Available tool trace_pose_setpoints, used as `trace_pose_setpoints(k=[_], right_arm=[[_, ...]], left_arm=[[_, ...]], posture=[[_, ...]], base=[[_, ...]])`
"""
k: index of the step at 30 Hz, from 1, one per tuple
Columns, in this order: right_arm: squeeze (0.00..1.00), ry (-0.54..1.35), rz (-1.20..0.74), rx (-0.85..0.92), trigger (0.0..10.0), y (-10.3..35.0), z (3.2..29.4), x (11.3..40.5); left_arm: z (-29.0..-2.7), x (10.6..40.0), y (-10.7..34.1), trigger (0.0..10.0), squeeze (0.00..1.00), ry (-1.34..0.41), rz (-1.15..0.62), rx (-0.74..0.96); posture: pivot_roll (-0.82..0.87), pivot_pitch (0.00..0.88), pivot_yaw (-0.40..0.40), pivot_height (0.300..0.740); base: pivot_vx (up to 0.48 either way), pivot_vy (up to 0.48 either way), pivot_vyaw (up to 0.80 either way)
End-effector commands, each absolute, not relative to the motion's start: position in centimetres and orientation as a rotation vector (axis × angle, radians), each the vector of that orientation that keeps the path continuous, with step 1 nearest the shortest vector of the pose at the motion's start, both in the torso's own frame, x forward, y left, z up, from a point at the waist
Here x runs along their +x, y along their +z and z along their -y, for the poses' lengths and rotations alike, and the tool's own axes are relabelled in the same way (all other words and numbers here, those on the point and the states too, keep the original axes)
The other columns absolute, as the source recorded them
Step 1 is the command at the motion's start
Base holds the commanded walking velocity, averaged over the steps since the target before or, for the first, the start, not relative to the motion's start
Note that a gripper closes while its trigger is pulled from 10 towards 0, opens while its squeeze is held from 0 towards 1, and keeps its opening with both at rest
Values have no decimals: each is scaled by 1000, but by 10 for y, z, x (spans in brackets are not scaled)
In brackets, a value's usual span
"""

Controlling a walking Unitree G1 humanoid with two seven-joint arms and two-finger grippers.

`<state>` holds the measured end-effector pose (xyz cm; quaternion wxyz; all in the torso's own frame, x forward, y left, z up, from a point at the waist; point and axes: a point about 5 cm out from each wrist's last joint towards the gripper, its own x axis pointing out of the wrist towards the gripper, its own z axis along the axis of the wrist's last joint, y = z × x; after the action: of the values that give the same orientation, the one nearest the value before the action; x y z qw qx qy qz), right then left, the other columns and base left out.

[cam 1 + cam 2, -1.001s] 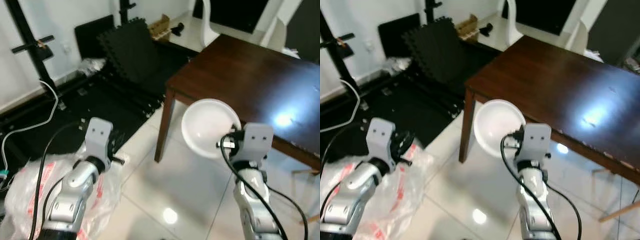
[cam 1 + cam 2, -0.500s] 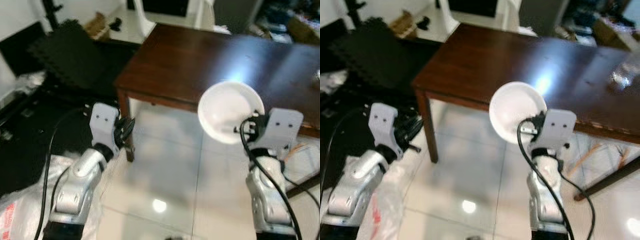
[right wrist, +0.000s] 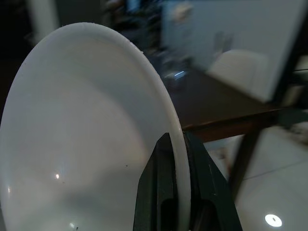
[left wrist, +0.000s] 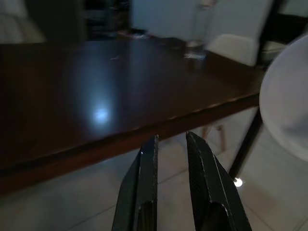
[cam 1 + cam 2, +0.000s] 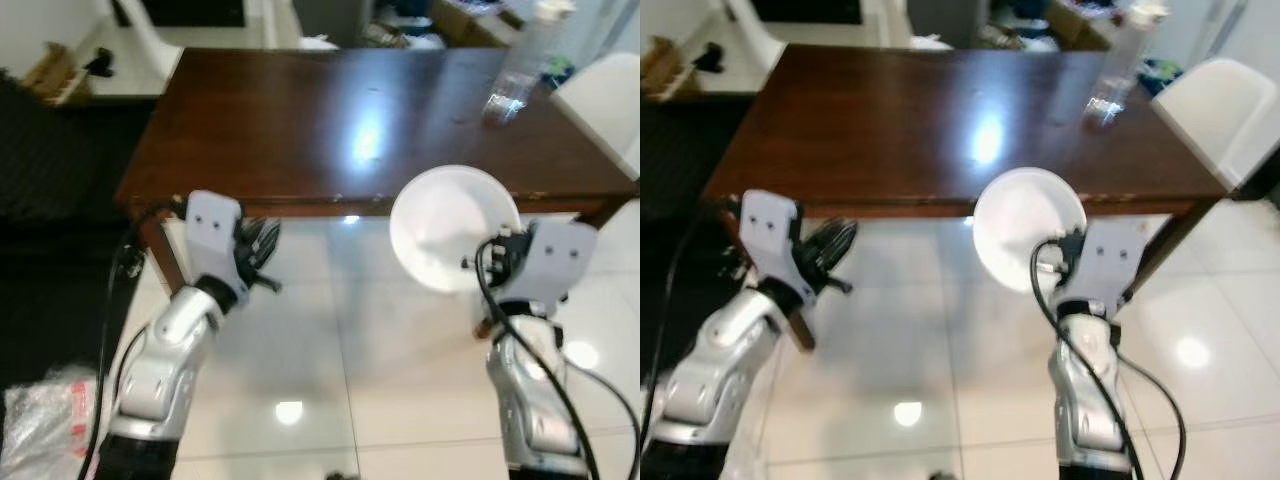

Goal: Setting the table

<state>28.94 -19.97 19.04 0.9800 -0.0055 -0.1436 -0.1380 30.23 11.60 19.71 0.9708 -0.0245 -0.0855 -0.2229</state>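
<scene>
Where the dark brown wooden table (image 5: 330, 130) stands before the robot, one round white plastic plate (image 5: 452, 228) is counted, held up on edge in front of the table's near edge, over the glossy white tiled floor (image 5: 330, 350). One clear plastic bottle (image 5: 515, 70) is seen standing on the far right part of the table top, and one white chair (image 5: 1215, 100) is placed just beside the table's right end. The plate's rim is clamped between the two black fingers (image 3: 156, 192) of the right gripper (image 3: 177, 192), which are closed tightly on it. The left gripper (image 4: 171, 168) is held empty near the table's near edge, its fingers nearly together with a narrow gap between them.
</scene>
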Motion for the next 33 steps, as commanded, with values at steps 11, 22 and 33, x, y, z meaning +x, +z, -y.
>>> trace_pose_setpoints(k=[11,22,33], right_arm=[[0,-212,371,23,10000,205,188,292],[0,-216,349,8,10000,200,190,295],[0,-207,359,7,10000,203,191,296]], left_arm=[[-111,307,198,10000,0,-429,176,-51],[-109,307,197,10000,0,-432,177,-41],[-109,306,196,10000,0,-433,175,-38]], posture=[[-57,47,53,740],[-56,40,53,740],[-54,35,54,740]], base=[[480,0,0],[480,0,0],[480,0,0]])
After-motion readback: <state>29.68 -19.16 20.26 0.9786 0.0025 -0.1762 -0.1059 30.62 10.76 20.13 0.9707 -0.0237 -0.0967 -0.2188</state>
